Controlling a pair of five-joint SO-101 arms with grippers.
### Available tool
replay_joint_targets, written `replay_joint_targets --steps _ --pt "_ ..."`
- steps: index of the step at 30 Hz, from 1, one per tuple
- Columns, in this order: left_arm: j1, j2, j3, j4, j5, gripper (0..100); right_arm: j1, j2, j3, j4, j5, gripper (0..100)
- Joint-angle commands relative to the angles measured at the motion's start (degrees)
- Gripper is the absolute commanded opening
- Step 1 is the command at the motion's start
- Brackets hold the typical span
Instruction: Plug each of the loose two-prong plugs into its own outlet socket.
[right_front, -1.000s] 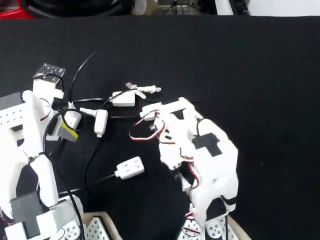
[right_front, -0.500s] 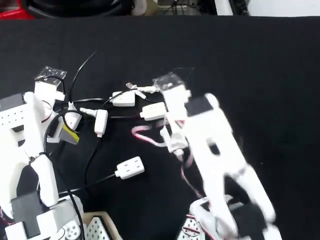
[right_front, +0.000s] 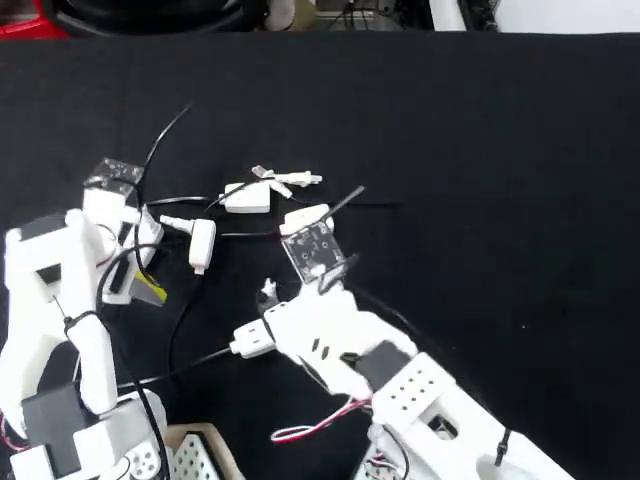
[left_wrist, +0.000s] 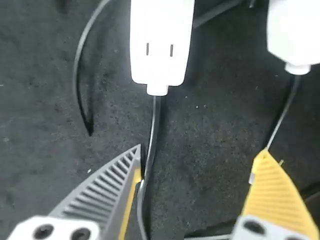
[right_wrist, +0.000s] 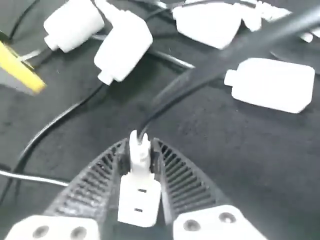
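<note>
Two-prong plug (right_wrist: 139, 197), a small white body, sits clamped in the right gripper (right_wrist: 140, 146): the two grey ribbed fingers (right_wrist: 95, 185) are drawn in tight on either side of it, pinching its narrow neck where a black cord (right_wrist: 166, 106) meets it. Beyond the fingertips in the right wrist view more white pieces lie on the black table (right_wrist: 240, 150), among them a plug body (right_wrist: 122, 47) with its own lead and a flat piece (right_wrist: 270, 85) well off to the other side. In the high view the right arm (right_front: 340, 335) comes in from the near edge and bends low over the middle of the tangle, with a white socket block (right_front: 250, 341) just beside it. The left gripper (left_wrist: 200, 151) is spread wide and grips nothing; its grey finger (left_wrist: 112, 192) and yellow finger (left_wrist: 272, 195) stand well apart, pointing down at the table. A thin black lead (left_wrist: 152, 130) runs against the inner edge of the grey finger and up to a second socket (left_wrist: 161, 40), white and two-slotted, lying just ahead of the fingertips. The left arm (right_front: 55, 290) stands folded over at the table's left side
</note>
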Motion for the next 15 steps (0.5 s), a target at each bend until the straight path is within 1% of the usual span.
replay_joint_targets --steps 1,4,6,10,12,15 --pt "0.6 -2.0 2.3 -3.7 -0.2 34 -0.7 -0.8 0.0 -1.4 -1.0 1.1" --pt "1.1 -2.0 4.5 -5.4 -0.1 34 -0.6 0.4 -0.8 0.3 -1.0 1.1" --pt "1.5 -2.0 6.1 -6.5 1.0 34 0.3 0.7 -3.3 4.8 -1.4 1.1" --pt "2.4 -2.0 9.1 -9.8 4.0 34 2.2 1.1 -8.7 15.3 -5.1 1.1" --pt "2.5 -2.0 10.8 -11.4 4.5 34 2.1 1.1 -8.0 15.8 -5.5 1.1" --pt "2.4 -2.0 11.5 -12.5 7.0 34 2.1 1.0 -5.0 13.2 -5.5 1.1"
